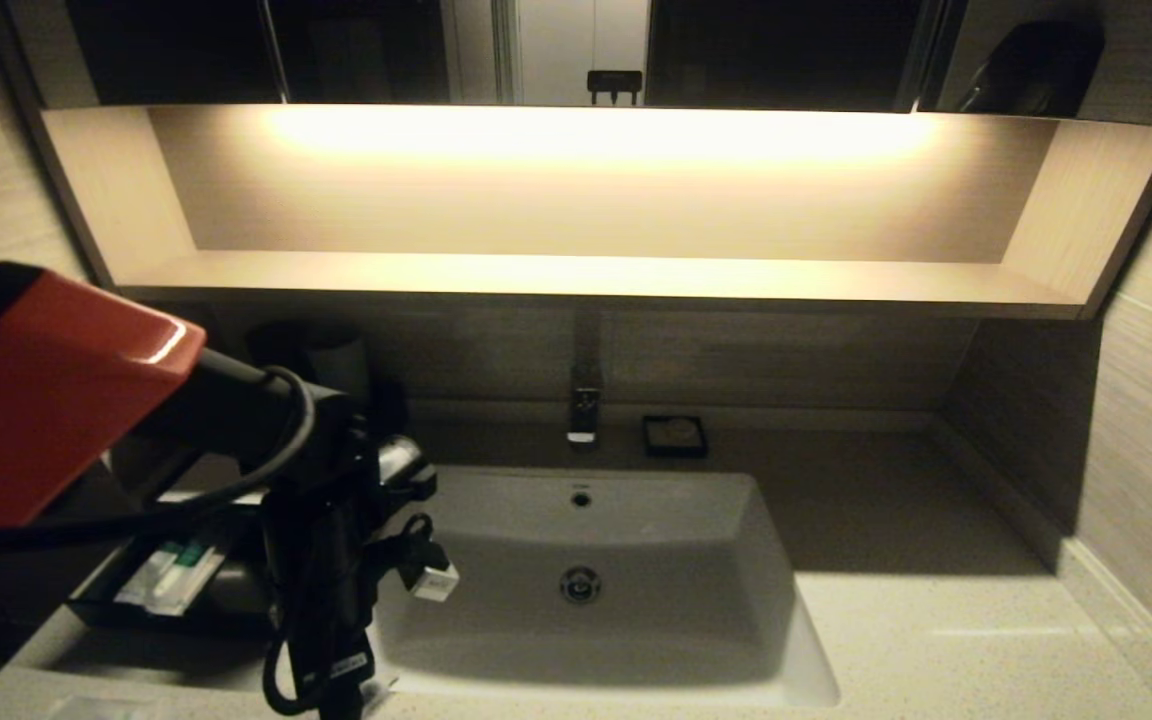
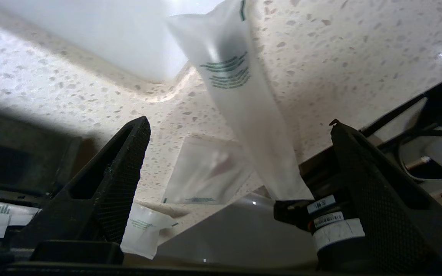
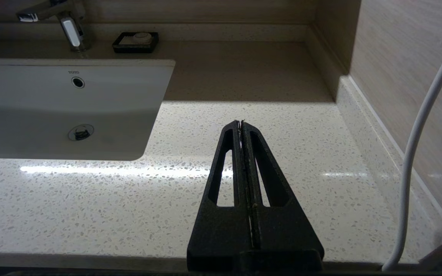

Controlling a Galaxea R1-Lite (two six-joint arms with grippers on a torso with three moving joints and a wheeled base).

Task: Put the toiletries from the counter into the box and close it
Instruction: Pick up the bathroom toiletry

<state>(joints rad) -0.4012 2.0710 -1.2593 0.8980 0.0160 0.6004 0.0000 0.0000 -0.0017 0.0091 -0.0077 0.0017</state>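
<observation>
Left claw spread wide above sachets on the speckled desk.

The left claw (image 2: 236, 165), its ribbed black fingers (image 2: 125, 172) parted, hangs over frosted sachets (image 2: 240, 111) with green print on the pale stone desk (image 2: 340, 57). The black box (image 1: 106, 590) holds more packets. The right claw (image 3: 242, 124), pressed together, sits parked beside the smooth white basin (image 3: 52, 111).

head cam up high looking forward and down over the basin (image 1: 636, 560) toward the shelf (image 1: 576, 270), left wrist cam super close to the counter (image 2: 320, 57) by a basin corner, right wrist cam low over the counter's right side, facing the tap (image 3: 69, 32), basin (image 3: 71, 111) shared with head view
</observation>
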